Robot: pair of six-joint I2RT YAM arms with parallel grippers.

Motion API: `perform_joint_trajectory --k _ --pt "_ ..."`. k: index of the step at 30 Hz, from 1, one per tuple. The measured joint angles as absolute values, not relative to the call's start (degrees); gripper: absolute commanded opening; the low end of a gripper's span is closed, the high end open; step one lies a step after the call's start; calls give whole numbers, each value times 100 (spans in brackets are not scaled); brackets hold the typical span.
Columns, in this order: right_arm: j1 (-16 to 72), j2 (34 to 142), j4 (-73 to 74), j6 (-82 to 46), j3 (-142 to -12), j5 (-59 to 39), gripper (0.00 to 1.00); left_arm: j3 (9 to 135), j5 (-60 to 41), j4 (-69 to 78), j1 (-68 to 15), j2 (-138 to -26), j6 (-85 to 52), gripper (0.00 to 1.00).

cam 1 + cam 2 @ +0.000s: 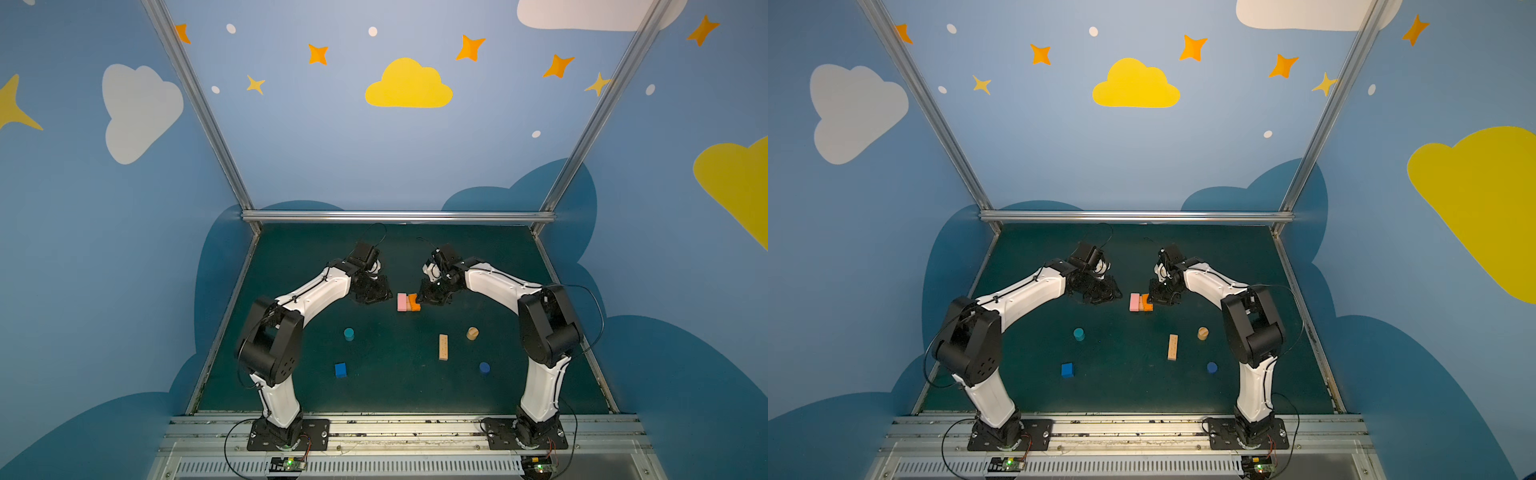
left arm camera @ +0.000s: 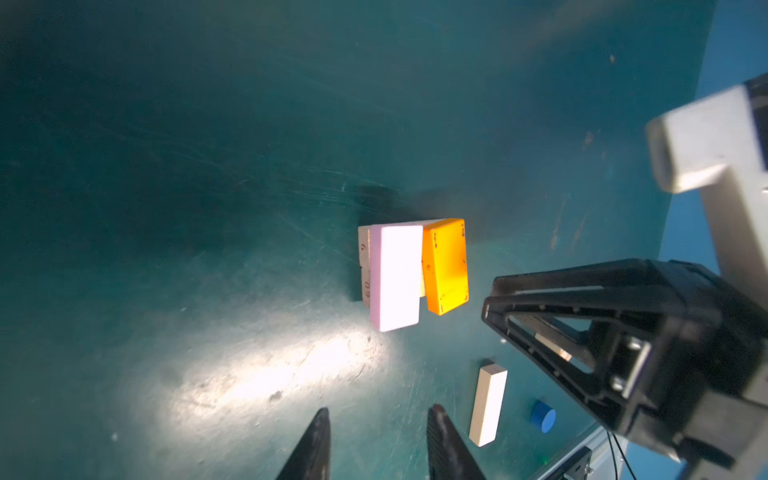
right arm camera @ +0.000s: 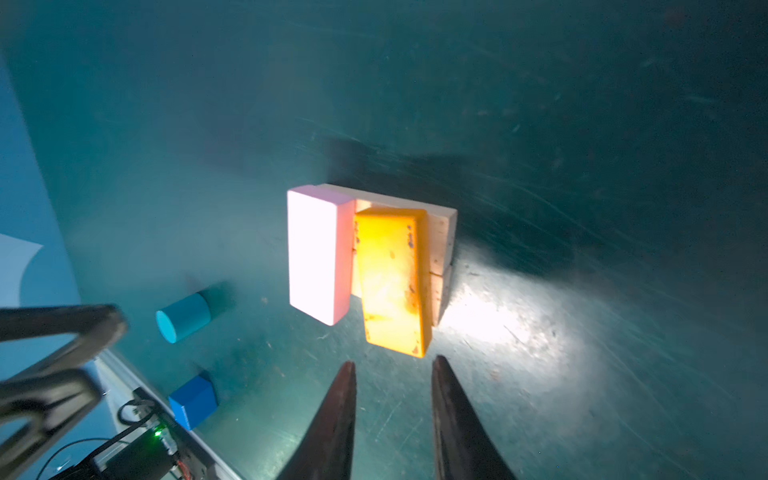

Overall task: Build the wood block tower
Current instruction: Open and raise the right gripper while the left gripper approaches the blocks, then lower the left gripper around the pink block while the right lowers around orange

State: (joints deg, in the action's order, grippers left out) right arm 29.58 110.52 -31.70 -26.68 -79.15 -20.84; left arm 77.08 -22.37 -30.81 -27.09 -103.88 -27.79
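1. The scratched dark green desk [image 1: 374, 395] is the biggest thing here. It sits inside blue walls painted with clouds and stars, and everything else is on it.
2. There are two white-and-black robot arms. The left arm [image 1: 307, 291] and right arm [image 1: 498, 282] are bolted along the front edge. Both arch in toward the middle of the desk and face each other across the stack.
3. The left gripper [image 2: 378, 419] has its black fingers spread with nothing between them, and it hangs off the stack's left side without touching it. The right gripper [image 3: 392, 365] is also parted and empty. Its tips are right by one end of the orange bar, and I honestly can't tell if they graze it.
4. The wood block tower [image 1: 1140, 303] is two layers so far and sits about mid-desk.
   - On the bottom, two tan wood bars [image 3: 442, 232] lie side by side on the desk.
   - On top, a flat pink wood bar [image 1: 402, 302] and a flat orange wood bar [image 1: 413, 301] lie crosswise over them.
   - The pink one is toward the left edge and the orange one toward the right edge.
   - There's a slim gap between them, the orange one is a bit skewed, and both overhang the tan layer.
5. A loose tan wood bar [image 1: 444, 347] lies flat right of centre, pointing front to back.
6. A small blue cube [image 1: 340, 370] sits in the left half, nearer the front edge.
7. There are three short cylinders.
   - The teal cylinder [image 1: 349, 333] stands on end, left of centre.
   - The tan cylinder [image 1: 472, 333] is near the loose bar's far end, on its right-edge side.
   - The dark-blue cylinder [image 1: 484, 368] is in the right half, nearer the front edge.
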Motion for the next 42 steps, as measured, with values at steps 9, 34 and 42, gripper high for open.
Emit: perform_joint_trajectory --k 9,34,42 --pt "2766 10892 -2622 -2657 -7601 -2368 30 8272 -2147 -3164 -2917 -11076 -2738 37" --pt "2720 10892 -2029 -2689 -7319 -2519 37 8718 -1874 -3321 -3083 -11638 -2687 35" --pt "2720 10895 -2008 -2703 -7314 -2565 37 8761 -1872 -3376 -3094 -11668 -2668 35"
